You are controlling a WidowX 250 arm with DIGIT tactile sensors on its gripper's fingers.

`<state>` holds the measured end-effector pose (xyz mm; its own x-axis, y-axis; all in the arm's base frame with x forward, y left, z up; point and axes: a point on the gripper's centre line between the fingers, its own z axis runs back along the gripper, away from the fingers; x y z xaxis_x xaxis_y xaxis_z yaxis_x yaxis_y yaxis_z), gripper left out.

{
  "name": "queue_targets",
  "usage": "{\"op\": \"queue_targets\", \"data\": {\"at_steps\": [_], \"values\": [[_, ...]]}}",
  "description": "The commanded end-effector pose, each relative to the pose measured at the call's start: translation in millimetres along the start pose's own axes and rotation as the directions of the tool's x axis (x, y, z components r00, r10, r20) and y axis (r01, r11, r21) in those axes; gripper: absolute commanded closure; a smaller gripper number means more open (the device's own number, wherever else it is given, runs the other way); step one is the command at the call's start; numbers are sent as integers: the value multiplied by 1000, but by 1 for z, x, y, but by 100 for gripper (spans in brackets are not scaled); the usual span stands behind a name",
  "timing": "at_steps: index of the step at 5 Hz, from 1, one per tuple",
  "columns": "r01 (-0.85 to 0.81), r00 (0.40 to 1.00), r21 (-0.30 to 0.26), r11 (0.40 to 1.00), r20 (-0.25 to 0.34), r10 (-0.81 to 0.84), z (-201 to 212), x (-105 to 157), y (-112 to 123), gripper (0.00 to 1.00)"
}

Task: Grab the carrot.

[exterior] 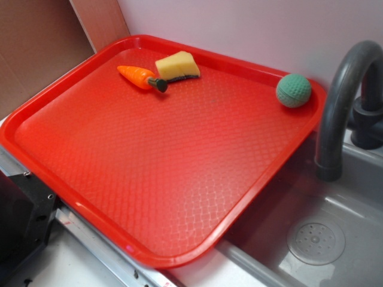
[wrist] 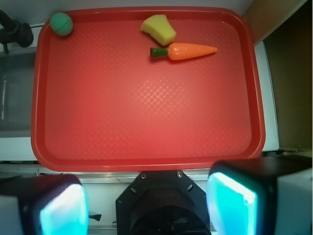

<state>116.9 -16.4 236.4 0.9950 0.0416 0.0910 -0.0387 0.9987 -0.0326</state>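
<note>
Red tray (exterior: 179, 197) holds carrot (exterior: 139, 76), yellow wedge (exterior: 177, 66), green ball (exterior: 293, 90).

In the wrist view, the robot's black hand (wrist: 146, 208) fills the bottom of the frame, its two fingers (wrist: 63, 210) with glowing cyan pads spread wide apart, nothing between them.

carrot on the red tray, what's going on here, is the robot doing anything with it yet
Nothing is being handled yet. The carrot lies flat on the far part of the red tray, right beside a yellow wedge. A green ball sits in another corner, next to the faucet. The gripper is open and empty, hanging back over the tray's near edge, well short of the carrot.
</note>
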Motion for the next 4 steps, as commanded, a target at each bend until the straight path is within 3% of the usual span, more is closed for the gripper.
{"op": "queue_targets", "data": {"at_steps": [1,2,3,4], "values": [[0,1000,0,1000,0,0,0,0,0,0],[-248,968,-18,969,34,248,-9,13,5,0],[-478,873,-55,877,75,481,-25,33,16,0],[-676,729,-24,736,125,673,-47,56,26,0]]}}
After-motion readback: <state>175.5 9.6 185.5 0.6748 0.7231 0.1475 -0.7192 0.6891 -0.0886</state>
